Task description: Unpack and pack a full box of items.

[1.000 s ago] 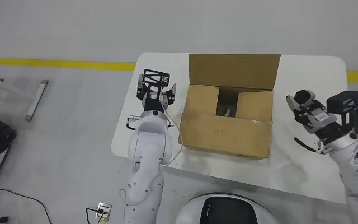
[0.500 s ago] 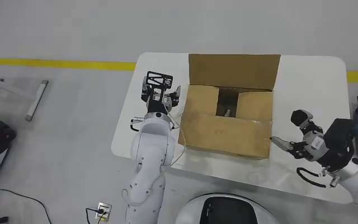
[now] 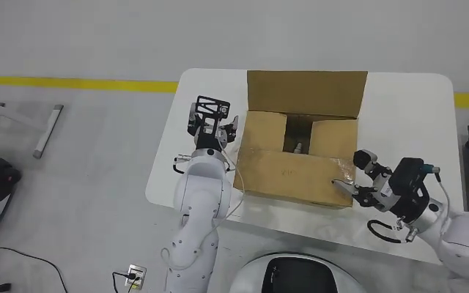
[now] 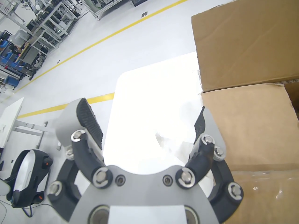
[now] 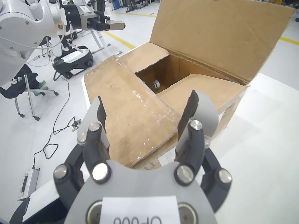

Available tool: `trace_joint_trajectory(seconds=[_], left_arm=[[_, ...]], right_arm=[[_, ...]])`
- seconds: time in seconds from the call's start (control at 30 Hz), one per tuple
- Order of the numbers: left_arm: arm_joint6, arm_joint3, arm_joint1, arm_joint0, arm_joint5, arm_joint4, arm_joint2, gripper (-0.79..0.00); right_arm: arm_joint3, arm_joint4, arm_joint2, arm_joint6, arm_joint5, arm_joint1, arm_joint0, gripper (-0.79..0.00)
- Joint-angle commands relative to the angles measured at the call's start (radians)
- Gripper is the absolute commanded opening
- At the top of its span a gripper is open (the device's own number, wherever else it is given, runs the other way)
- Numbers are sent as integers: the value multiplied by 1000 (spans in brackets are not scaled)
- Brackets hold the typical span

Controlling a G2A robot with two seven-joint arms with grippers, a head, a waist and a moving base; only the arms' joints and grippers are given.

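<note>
**Top view:** The brown cardboard box point(image 3: 306, 91) sits on the white rounded table point(image 3: 410, 110). Its rear flap stands up, and its tape-covered front flap point(image 3: 289, 174) is folded down over the top. The right gripper point(image 3: 352, 174) is at the box's front corner on the right arm's side, fingers spread, touching or nearly touching that flap's end. The left gripper point(image 3: 213, 123) hangs just beside the box's opposite wall, also spread and holding nothing.

**Left wrist view:** The left gripper point(image 4: 142, 110) is wide open over bare table point(image 4: 151, 89). The box point(image 4: 245, 129) is alongside one finger, and I cannot tell whether they touch.

**Right wrist view:** The right gripper point(image 5: 147, 99) has its fingers apart around the end of the front flap point(image 5: 130, 108). The flap's long axis runs away from this gripper along the box's front edge, toward the left arm. A small silvery-capped item point(image 5: 156, 84) lies down in the box's central gap.

By my judgement the right arm is the nearer one to lift that flap.
</note>
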Motion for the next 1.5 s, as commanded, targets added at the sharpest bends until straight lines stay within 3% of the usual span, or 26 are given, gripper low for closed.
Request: trace_joint_trajectory(seconds=[0.0,0.3,0.33,0.4,0.5,0.53,0.63,0.83,0.9,1.0,1.13,1.47], left_arm=[[-4,1,0,1,0,8,1,0],[-6,-1,-1,5,10,10,11,0],[-6,-2,-1,6,10,10,12,0],[-6,-4,-1,6,12,10,13,0],[-5,-6,-1,8,11,9,14,0],[-6,-8,-1,9,11,9,14,0],[-9,-12,-1,13,8,13,15,0],[-11,-18,0,19,6,17,14,0],[-11,-18,0,20,5,17,12,0],[-12,-22,0,21,7,18,10,0],[-13,-21,0,20,9,18,7,0],[-7,-5,-1,13,9,15,15,0]], right_arm=[[-5,30,5,6,-2,2,-4,-354],[-45,167,68,66,-36,17,-49,-622],[-53,160,78,63,-40,18,-51,-585],[-51,128,98,48,-30,20,-53,-422],[-48,31,109,4,18,20,-35,-394],[-45,-7,103,-11,32,20,-26,-271],[-27,-84,68,-45,59,20,2,-194],[27,-149,-10,-19,88,22,61,-185],[37,-127,-28,14,100,24,78,-283],[45,-53,-28,28,73,27,81,-299],[55,47,-8,69,54,32,68,-409],[63,353,41,201,1,53,38,-462]])
